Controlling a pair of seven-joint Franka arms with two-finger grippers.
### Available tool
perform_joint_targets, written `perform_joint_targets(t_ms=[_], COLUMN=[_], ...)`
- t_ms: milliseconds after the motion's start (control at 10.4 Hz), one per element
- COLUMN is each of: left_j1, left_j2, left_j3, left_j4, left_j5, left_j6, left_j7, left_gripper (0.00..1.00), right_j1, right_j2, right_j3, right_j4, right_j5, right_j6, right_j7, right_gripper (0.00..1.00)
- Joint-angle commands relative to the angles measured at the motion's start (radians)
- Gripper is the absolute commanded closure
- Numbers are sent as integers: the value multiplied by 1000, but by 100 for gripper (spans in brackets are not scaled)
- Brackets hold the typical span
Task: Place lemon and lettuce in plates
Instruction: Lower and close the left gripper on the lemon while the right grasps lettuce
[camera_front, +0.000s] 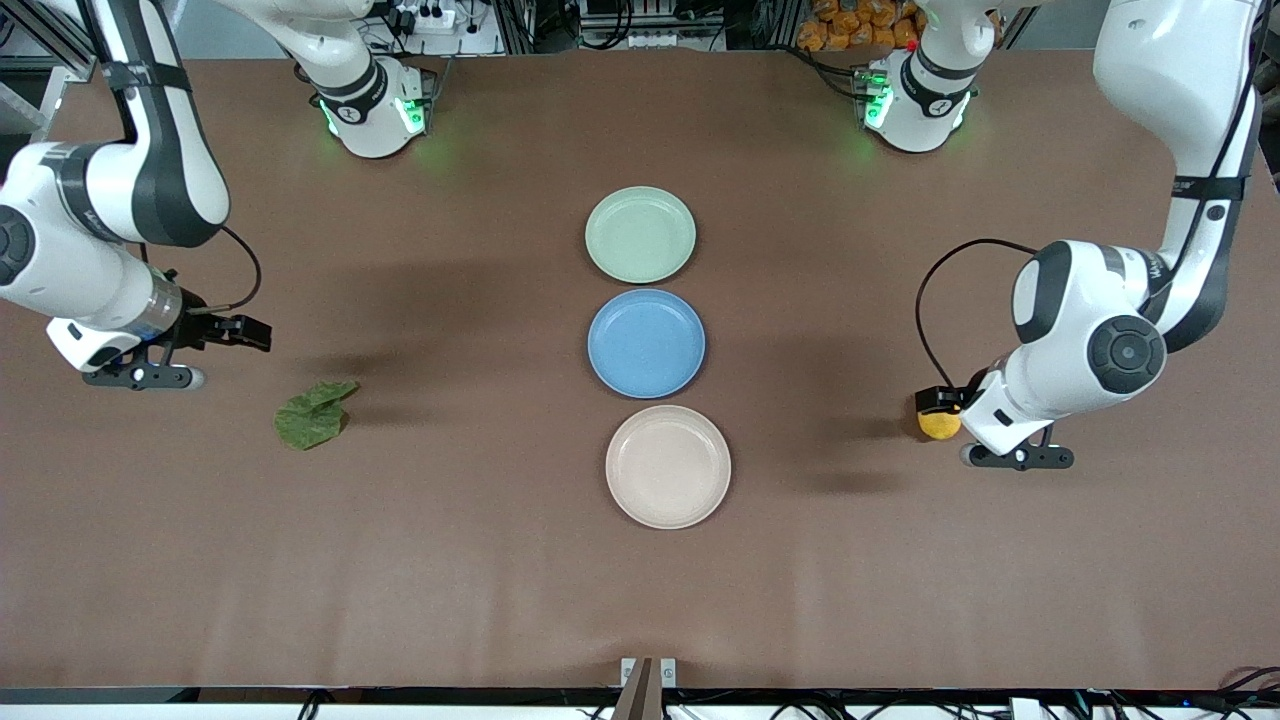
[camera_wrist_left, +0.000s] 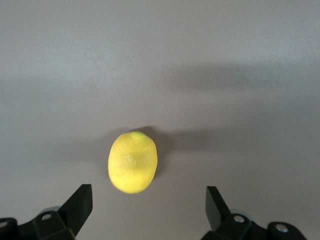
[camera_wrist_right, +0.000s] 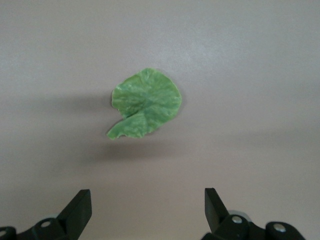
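**Both pincers spread wide over the counter, lemon and lettuce lying outside the plates**

Front view: three plates line the middle of the brown counter (camera_front: 480, 600), the mint plate (camera_front: 640, 234) farthest from the camera, the blue plate (camera_front: 646, 343) between, the cream plate (camera_front: 668, 466) nearest, all bare. The lettuce (camera_front: 313, 415) lies toward the right arm's end, at about nine o'clock from the cream plate, with the right pincer (camera_front: 140, 377) nearby. The lemon (camera_front: 939, 422) rests toward the left arm's end (camera_front: 1015, 457), partly hidden by the left pincer.
Left wrist view: the left pincer (camera_wrist_left: 149, 202) is spread wide and holds nothing; the lemon (camera_wrist_left: 132, 161) sits on the counter just ahead of the fingertips (camera_wrist_left: 80, 202).
Right wrist view: the right pincer (camera_wrist_right: 148, 205) gapes wide, holding nothing; the lettuce (camera_wrist_right: 145, 104) lies flat, well ahead of it.
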Motion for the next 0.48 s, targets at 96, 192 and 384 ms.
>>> perform_joint_targets(t_ms=[96, 192, 384], left_j1=[12, 28, 35], left_j2=[7, 16, 38], left_j3=[-3, -4, -3], left_j4=[-85, -85, -94], left_j5=[27, 40, 75], left_j6=[124, 137, 170], left_j7=[4, 6, 7], left_gripper=[0, 0, 0], right_j1=[-6, -6, -26], right_j2=[55, 72, 122], right_j3=[10, 8, 8], right_j4=[1, 1, -3], right_j5=[-12, -14, -14], right_j6=[76, 100, 175], right_j7=[-91, -183, -384], right_gripper=[0, 0, 0])
